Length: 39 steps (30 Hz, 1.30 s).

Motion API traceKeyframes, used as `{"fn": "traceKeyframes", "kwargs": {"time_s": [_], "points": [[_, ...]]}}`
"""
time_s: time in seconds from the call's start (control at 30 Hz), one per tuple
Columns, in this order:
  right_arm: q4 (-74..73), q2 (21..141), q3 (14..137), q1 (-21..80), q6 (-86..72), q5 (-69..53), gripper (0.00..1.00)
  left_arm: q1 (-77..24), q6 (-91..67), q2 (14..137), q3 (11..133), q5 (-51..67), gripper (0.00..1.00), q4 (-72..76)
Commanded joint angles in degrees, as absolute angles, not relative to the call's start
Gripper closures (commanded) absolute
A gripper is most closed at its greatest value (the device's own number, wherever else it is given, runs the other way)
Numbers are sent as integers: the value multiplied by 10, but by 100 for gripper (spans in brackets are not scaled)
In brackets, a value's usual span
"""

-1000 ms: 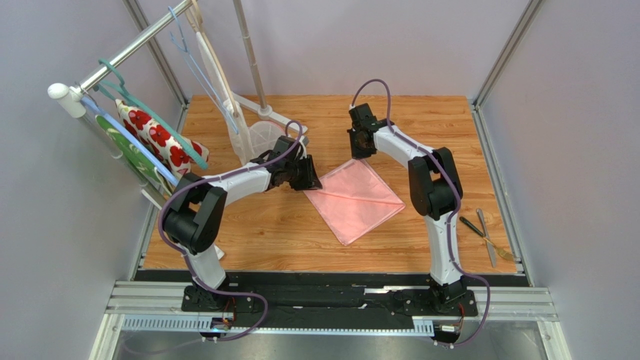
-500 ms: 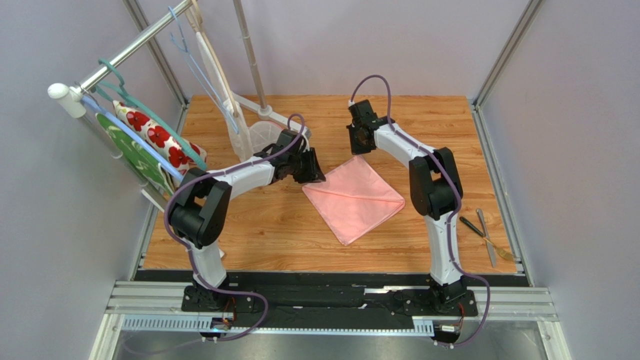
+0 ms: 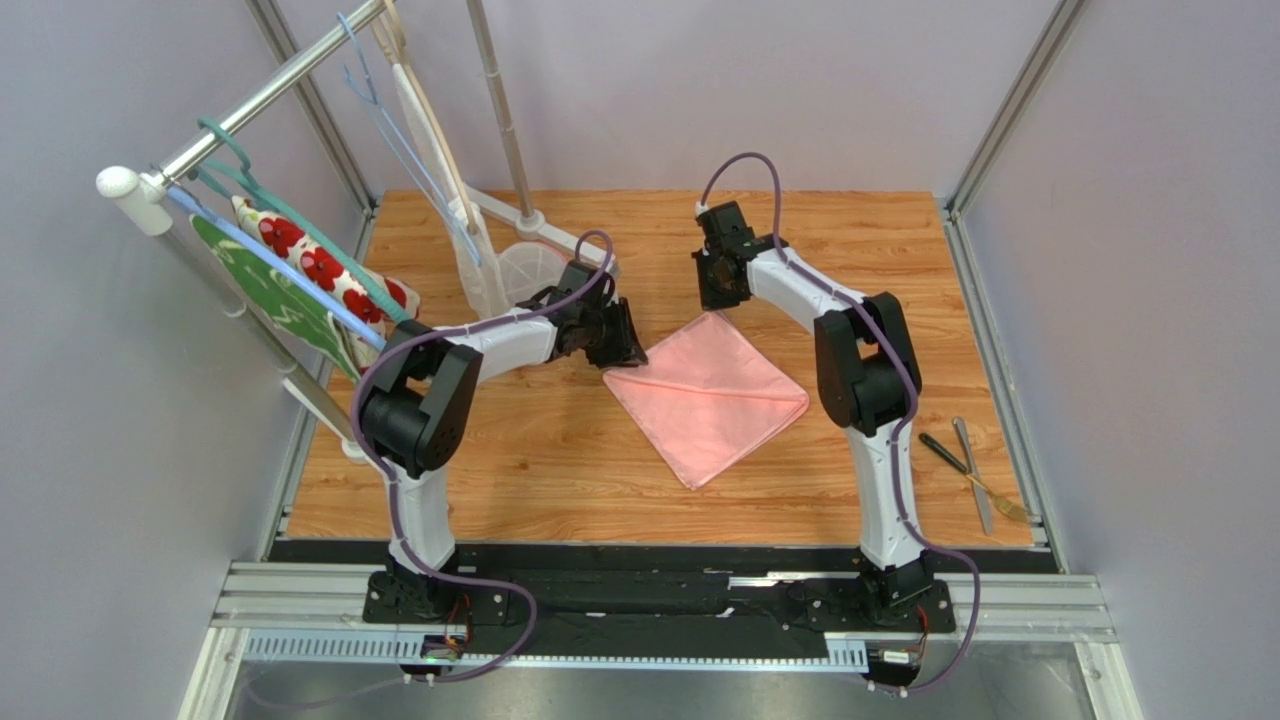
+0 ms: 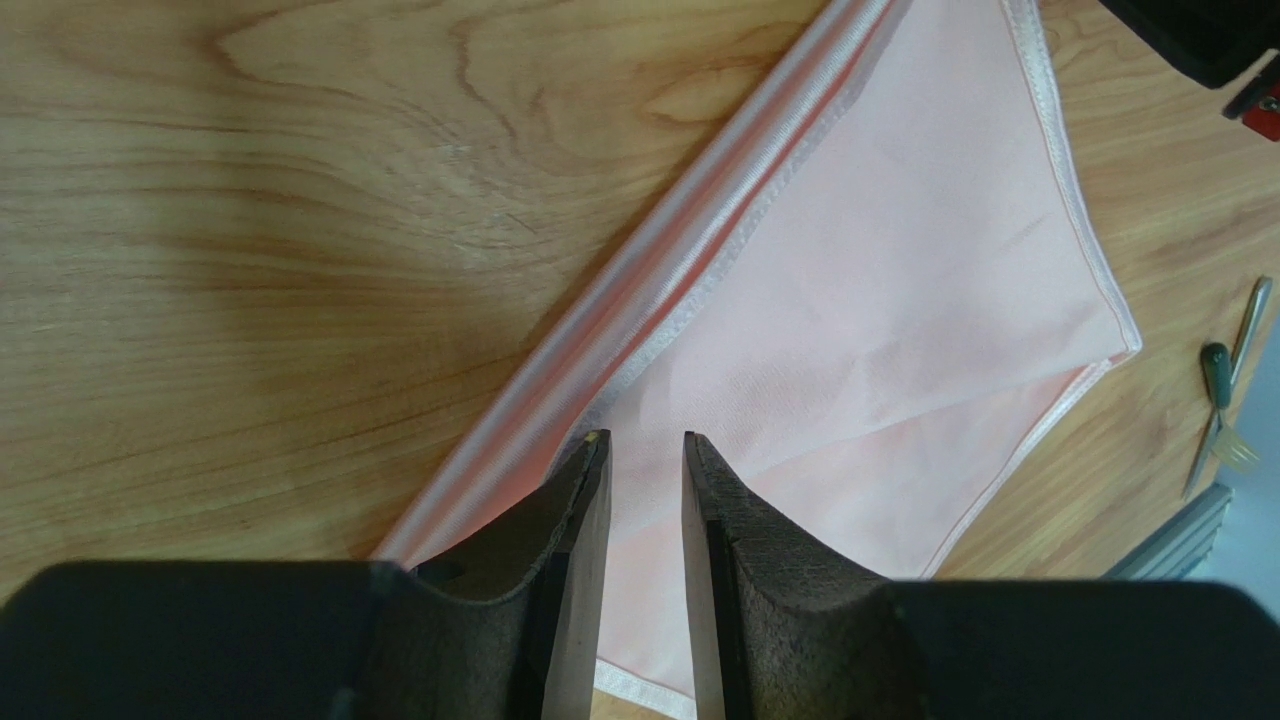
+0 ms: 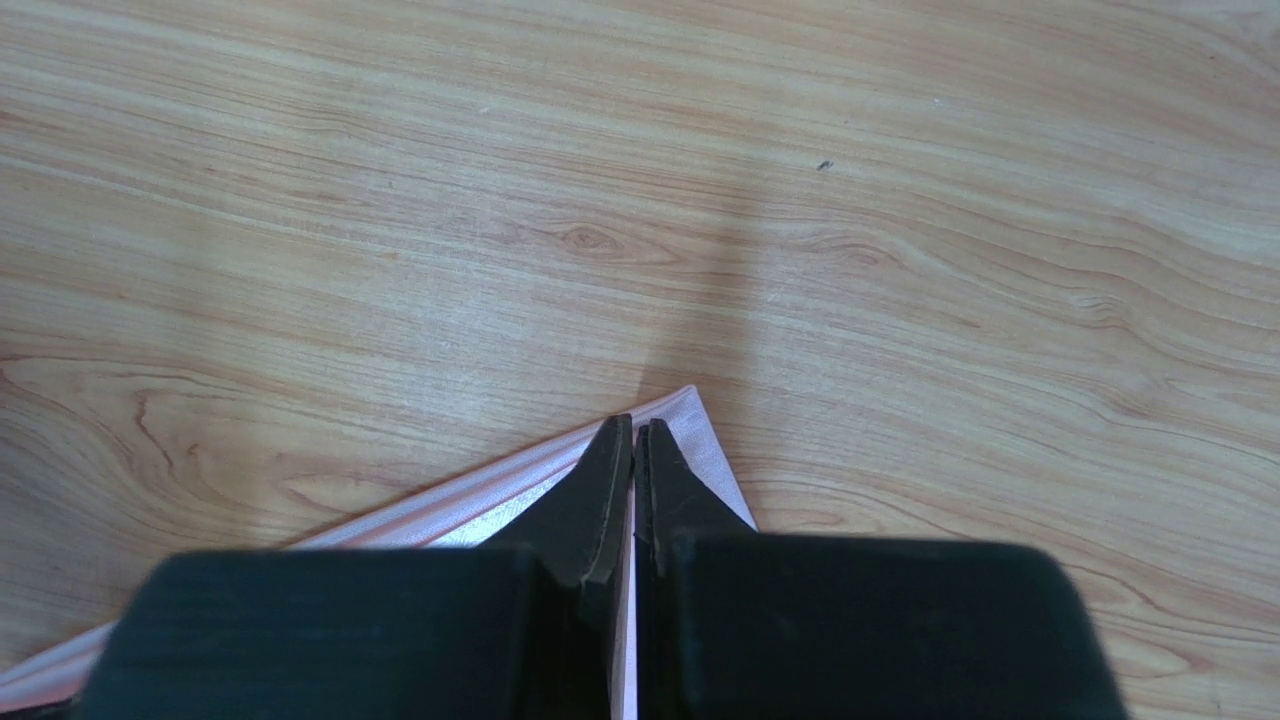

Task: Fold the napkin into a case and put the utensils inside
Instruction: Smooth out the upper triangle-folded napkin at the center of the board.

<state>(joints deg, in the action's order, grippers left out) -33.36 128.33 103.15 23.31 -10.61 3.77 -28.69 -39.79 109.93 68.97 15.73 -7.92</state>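
Observation:
The pink napkin [image 3: 706, 393] lies flat on the wooden table as a diamond, with a narrow folded band along its upper-left edge [image 4: 661, 285]. My left gripper [image 3: 616, 333] hovers over that edge near the left corner; its jaws [image 4: 646, 438] stand partly open, with only the cloth showing below the gap. My right gripper [image 3: 721, 278] is shut, its tips [image 5: 634, 425] over the napkin's far corner [image 5: 703, 450], which lies flat. Whether the tips touch it I cannot tell. The utensils [image 3: 969, 473] lie together by the table's right edge, away from both grippers, and also show in the left wrist view [image 4: 1229, 390].
A garment rack stands at the left with hangers, a white red-flowered cloth [image 3: 323, 278] and a green cloth [image 3: 278, 300]. Its white pole base [image 3: 526, 263] sits just behind the left gripper. Metal frame rails border the table's sides.
The left arm's elbow has swung right and its gripper has crept slightly toward the back along the napkin's edge. The right arm has hardly moved. The hanging cloths have swayed.

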Motion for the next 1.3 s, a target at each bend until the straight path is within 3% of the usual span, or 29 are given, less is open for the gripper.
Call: {"fn": "traceKeyframes", "kwargs": {"time_s": [0.0,1.27], "points": [[-306,1292,1049,228,-102,27,100,-276,-395,1107,710,139,67,-76],[-296,1331,1077,203,-121,-33,100,-255,-358,1056,592,86,68,-80]]}}
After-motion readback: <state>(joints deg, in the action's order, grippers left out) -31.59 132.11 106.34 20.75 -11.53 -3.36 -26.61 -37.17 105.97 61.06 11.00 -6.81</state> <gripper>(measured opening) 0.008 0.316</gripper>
